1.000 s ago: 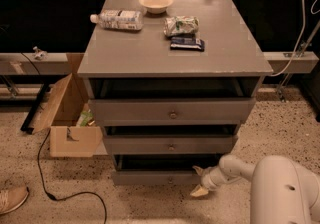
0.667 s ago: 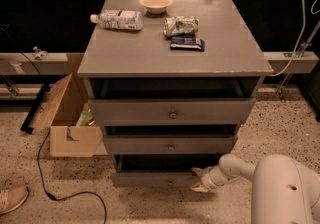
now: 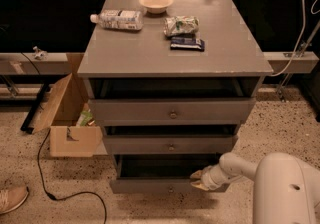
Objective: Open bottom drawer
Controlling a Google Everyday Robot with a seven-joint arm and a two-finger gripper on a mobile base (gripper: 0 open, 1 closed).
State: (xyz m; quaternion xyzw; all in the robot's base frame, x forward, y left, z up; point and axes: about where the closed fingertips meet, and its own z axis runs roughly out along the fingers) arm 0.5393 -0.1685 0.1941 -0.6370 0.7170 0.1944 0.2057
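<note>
The grey cabinet (image 3: 172, 55) stands in the middle of the camera view with three drawers. The bottom drawer (image 3: 150, 186) is pulled out a little, with a dark gap showing above its plain grey front and a small round knob (image 3: 171, 188) at centre. My gripper (image 3: 200, 180) is low on the right, at the top edge of the bottom drawer's front, right of the knob. My white arm (image 3: 280, 188) comes in from the lower right corner.
On the cabinet top lie a plastic bottle (image 3: 116, 19), a white bowl (image 3: 156, 2), a green snack bag (image 3: 181, 25) and a dark packet (image 3: 187, 43). An open cardboard box (image 3: 67, 118) and a black cable (image 3: 47, 168) lie on the floor at left. A shoe (image 3: 11, 199) is at far left.
The bottom drawer has slid out a little toward the camera, widening the dark gap above its front. My gripper has stayed nearly in place.
</note>
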